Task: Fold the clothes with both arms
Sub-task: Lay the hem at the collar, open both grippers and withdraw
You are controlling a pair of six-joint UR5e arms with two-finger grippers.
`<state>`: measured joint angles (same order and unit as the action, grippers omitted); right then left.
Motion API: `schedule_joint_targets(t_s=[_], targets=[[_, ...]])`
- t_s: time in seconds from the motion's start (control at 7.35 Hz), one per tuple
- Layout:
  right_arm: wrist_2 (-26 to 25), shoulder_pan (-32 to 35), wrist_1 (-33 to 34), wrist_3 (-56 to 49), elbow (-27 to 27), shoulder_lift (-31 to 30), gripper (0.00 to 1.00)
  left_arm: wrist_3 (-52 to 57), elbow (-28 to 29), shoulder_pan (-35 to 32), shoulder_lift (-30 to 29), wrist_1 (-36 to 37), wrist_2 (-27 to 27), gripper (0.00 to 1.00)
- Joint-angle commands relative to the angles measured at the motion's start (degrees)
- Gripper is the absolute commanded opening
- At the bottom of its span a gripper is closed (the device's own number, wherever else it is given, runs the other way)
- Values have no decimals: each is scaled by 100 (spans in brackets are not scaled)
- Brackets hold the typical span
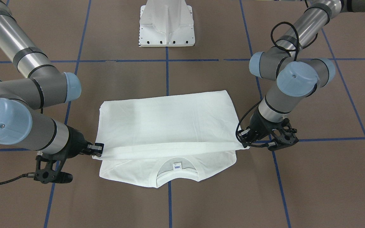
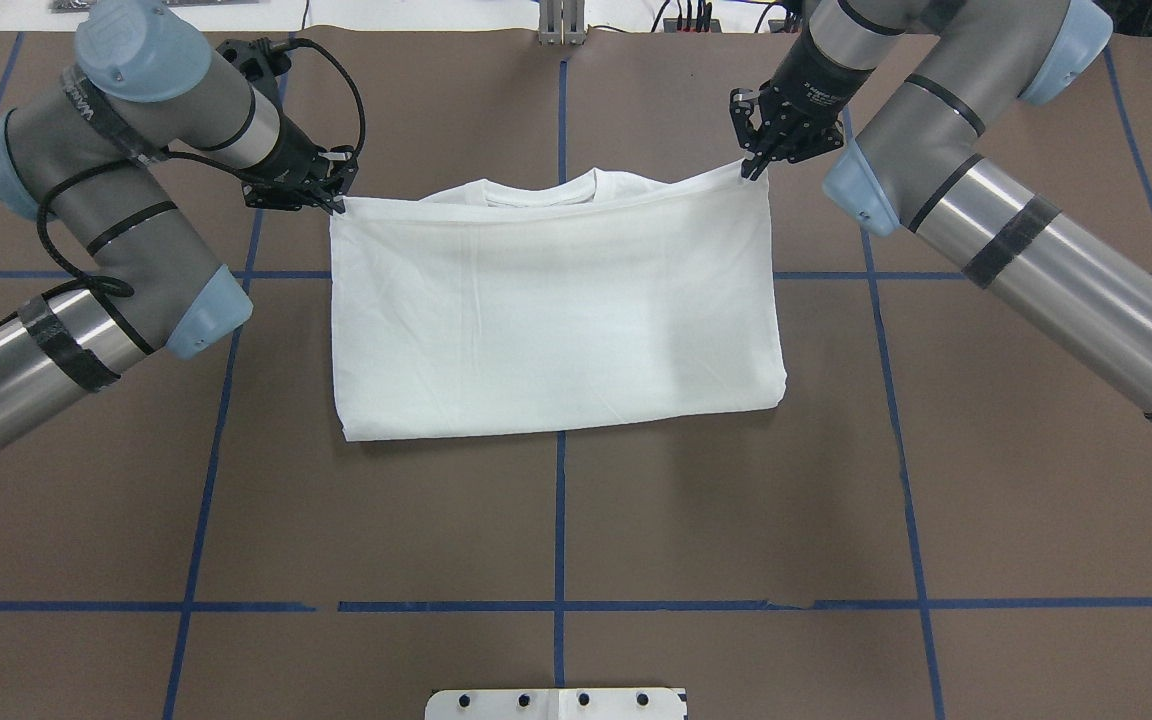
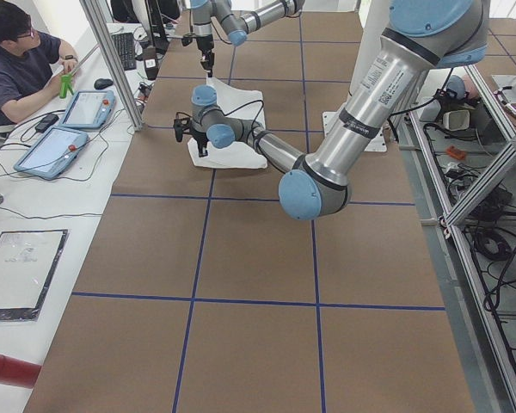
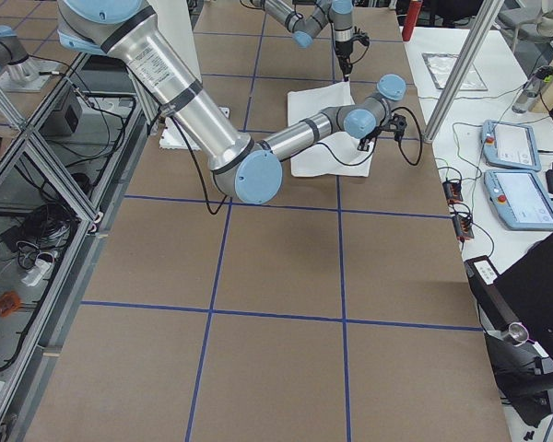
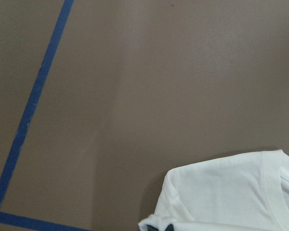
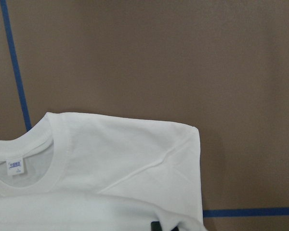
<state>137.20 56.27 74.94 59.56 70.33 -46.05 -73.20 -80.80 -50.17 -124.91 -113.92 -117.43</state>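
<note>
The clothes are one white shirt [image 2: 556, 310] lying folded flat on the brown table, plain side up. Its collar with a small neck label [image 1: 177, 166] pokes out from under the folded-over layer on the far side from the robot. My left gripper [image 2: 336, 200] is shut on one end of that layer's edge, and my right gripper [image 2: 751, 170] is shut on the other end. The edge runs taut between them, just above the collar. In the right wrist view the shirt [image 6: 111, 168] shows its collar and shoulder; in the left wrist view a shoulder corner and part of the collar appear.
The white pedestal base [image 1: 166, 25] stands at the robot's side of the table. Blue tape lines [image 2: 559, 520] cross the brown surface. In the exterior left view a person [image 3: 17, 60] sits at a side desk with tablets [image 3: 56, 151].
</note>
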Motion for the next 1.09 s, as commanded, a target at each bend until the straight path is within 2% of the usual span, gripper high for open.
schedule_joint_targets(t_s=[0.0,0.14,0.27,0.41,0.54,0.68,0.95], targets=[[-45,-54,-5,3,-1,8,0,-10,3,8,-16,2,1,0],[-45,-55,3,3,-1,-1,0,-36,3,8,-42,2,1,0],[-45,-55,3,12,-1,-18,25,-71,37,8,-60,2,1,6],[-105,-98,-5,21,-10,-27,85,-63,90,8,-86,10,10,50],[-367,-142,-6,30,-10,-36,100,-54,90,8,-95,19,18,79],[-370,-142,-6,4,-10,-53,100,-63,99,8,-112,37,27,92],[-361,-134,-32,82,86,-88,100,-63,161,-10,-121,28,115,92]])
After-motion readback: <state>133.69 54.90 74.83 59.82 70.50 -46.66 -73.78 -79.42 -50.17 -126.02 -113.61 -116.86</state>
